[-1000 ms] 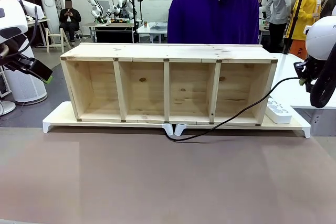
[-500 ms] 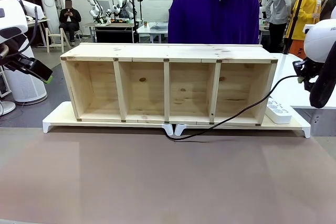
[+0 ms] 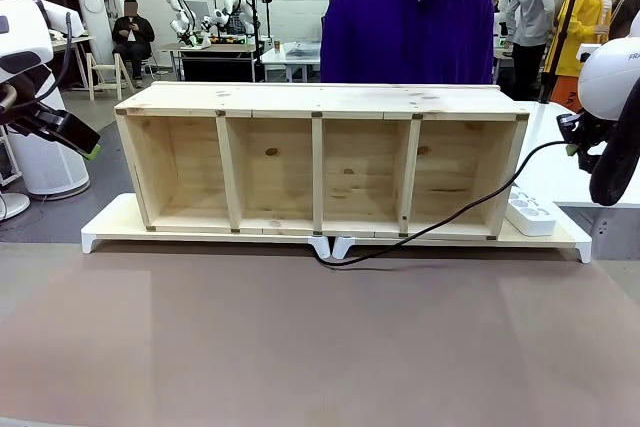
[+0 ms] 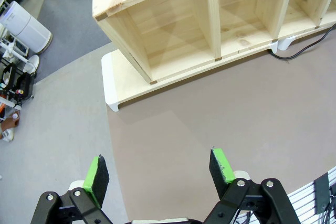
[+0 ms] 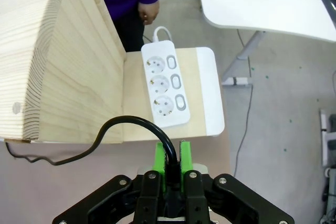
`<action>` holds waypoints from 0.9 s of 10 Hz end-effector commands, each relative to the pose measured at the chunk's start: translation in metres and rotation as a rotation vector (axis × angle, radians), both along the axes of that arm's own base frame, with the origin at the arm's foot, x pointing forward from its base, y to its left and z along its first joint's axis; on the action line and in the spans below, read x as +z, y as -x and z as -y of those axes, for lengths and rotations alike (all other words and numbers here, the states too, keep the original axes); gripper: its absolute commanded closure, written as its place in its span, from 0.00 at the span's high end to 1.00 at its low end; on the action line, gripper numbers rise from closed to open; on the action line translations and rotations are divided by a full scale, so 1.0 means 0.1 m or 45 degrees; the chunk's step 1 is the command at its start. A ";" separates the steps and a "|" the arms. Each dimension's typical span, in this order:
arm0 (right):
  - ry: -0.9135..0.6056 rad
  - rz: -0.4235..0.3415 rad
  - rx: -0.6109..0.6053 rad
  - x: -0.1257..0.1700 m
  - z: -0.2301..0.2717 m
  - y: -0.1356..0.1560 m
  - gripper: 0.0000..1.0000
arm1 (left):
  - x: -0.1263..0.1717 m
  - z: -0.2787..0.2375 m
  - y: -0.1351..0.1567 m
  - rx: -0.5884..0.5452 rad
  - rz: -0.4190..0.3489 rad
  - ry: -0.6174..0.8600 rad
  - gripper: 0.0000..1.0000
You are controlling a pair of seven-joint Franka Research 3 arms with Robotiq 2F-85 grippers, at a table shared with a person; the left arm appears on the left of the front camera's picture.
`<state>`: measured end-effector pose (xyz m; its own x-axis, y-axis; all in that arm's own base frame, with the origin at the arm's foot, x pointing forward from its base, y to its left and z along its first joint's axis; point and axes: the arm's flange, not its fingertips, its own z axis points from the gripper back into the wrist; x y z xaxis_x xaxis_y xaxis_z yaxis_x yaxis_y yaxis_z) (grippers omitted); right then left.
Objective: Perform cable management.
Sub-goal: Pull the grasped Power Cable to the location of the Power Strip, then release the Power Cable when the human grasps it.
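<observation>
Across the table in the front view, I see a long pale pine shelf unit with four open compartments [image 3: 320, 162] standing on flat white riser boards [image 3: 105, 227], which rest on the brown table [image 3: 320, 347]. A person in a purple hooded top [image 3: 415, 17] stands behind the unit. The thin black power cable [image 3: 440, 222] lies on the table just in front of the risers near the middle, runs rightward past the fourth compartment and rises to my right claw [image 3: 572, 137] at the right edge. A white three-socket power strip [image 3: 532, 214] lies on the riser just right of the unit. My left claw [image 3: 85, 144] hangs at the left edge, well apart from the unit; from this angle I cannot tell its state.

Left wrist view: the left claw [image 4: 160, 174] has its green-padded fingers [image 4: 96, 173] spread apart with nothing between them, above bare table. The unit's left end and the riser edge lie beyond it, and a short stretch of the cable [image 4: 310, 48] shows at the upper right.

Right wrist view: the right claw [image 5: 171, 169] is clamped on the cable [image 5: 131, 127], which arches up from between the green pads [image 5: 159, 169] and drops leftward along the unit's end wall. The power strip [image 5: 165, 90] lies beyond on the riser, with the person's hand [image 5: 148, 11] farther back.
</observation>
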<state>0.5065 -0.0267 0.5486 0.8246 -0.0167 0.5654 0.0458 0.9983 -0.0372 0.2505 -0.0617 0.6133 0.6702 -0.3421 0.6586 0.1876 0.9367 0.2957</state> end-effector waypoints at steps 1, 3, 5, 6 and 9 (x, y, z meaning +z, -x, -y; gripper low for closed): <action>0.000 0.003 0.000 0.00 0.00 0.00 0.14 | 0.00 -0.01 0.00 0.014 0.003 -0.007 1.00; 0.000 0.003 0.000 0.00 0.00 0.00 0.14 | 0.00 -0.01 0.00 0.014 0.003 -0.007 1.00; 0.000 0.003 0.000 0.00 0.00 0.00 0.14 | 0.00 -0.01 0.00 0.014 0.003 -0.007 1.00; 0.000 0.003 0.000 0.00 0.00 0.00 0.14 | 0.00 -0.01 0.00 0.014 0.003 -0.007 1.00; 0.000 0.003 0.000 0.00 0.00 0.00 0.14 | 0.00 -0.01 0.00 0.014 0.003 -0.007 1.00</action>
